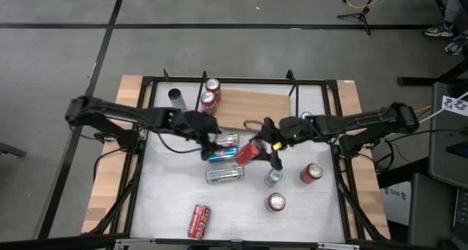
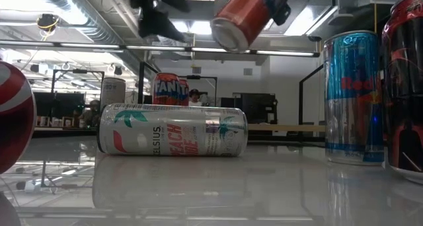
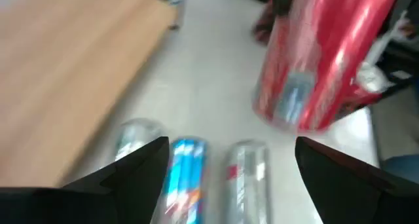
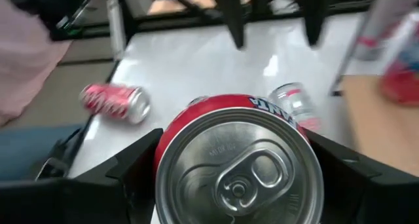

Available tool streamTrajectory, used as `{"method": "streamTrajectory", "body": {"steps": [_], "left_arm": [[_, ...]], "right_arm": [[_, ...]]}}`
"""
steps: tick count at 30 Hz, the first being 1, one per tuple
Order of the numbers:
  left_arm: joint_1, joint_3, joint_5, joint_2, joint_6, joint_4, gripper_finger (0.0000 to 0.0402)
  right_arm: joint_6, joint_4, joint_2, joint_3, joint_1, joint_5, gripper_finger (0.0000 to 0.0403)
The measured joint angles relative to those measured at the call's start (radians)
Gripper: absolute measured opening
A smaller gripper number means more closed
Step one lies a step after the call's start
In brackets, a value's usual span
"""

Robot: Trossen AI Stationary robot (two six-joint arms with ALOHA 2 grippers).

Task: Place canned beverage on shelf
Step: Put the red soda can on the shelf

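A red Fanta can [image 1: 246, 153] hangs tilted above the middle of the white table, with my right gripper [image 1: 254, 148] shut on it; the low view shows that can [image 2: 242, 17] well clear of the tabletop. My left gripper [image 1: 213, 142] stands open just left of it, above lying cans, with nothing between its fingers [image 3: 141, 164]. The shelf [image 1: 256, 108], a light wooden board, lies at the table's far side with two red cans [image 1: 210, 93] standing on its left end. My right gripper pinches the red can's side wall [image 4: 171, 129] between its two fingers, near the top end. The lid with its pull tab [image 4: 239, 169] faces back toward the wrist, so the fingers run along the can. It hangs lifted clear and tilted, bottom end [image 2: 230, 34] lowest.
Under the grippers lie a silver can [image 1: 228, 139], a blue can [image 1: 219, 156] and a white Celsius can [image 1: 224, 174]. Cans stand at the near right [image 1: 273, 177] [image 1: 311, 173] [image 1: 276, 202]. A red can [image 1: 199, 219] lies near the front edge; a silver-grey can [image 1: 174, 96] stands far left.
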Motion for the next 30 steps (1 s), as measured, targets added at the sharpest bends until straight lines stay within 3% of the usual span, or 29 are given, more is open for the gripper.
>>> {"method": "streamTrajectory", "body": {"steps": [4, 11, 20, 30], "left_arm": [[-0.001, 0.000, -0.082, -0.101, 0.000, -0.081, 0.0323], [-0.002, 0.001, -0.093, -0.183, 0.006, -0.079, 0.0323], [-0.001, 0.000, -0.225, -0.142, 0.001, -0.076, 0.0323], [-0.001, 0.000, -0.235, -0.038, -0.001, -0.065, 0.0323]], "right_arm": [[0.000, -0.002, -0.001, 0.027, -0.076, 0.002, 0.0292], [0.000, -0.008, -0.001, 0.037, -0.226, -0.006, 0.0293], [0.025, -0.032, 0.075, 0.038, -0.378, -0.039, 0.0293], [0.026, -0.061, 0.167, 0.038, -0.461, -0.044, 0.0293]]}}
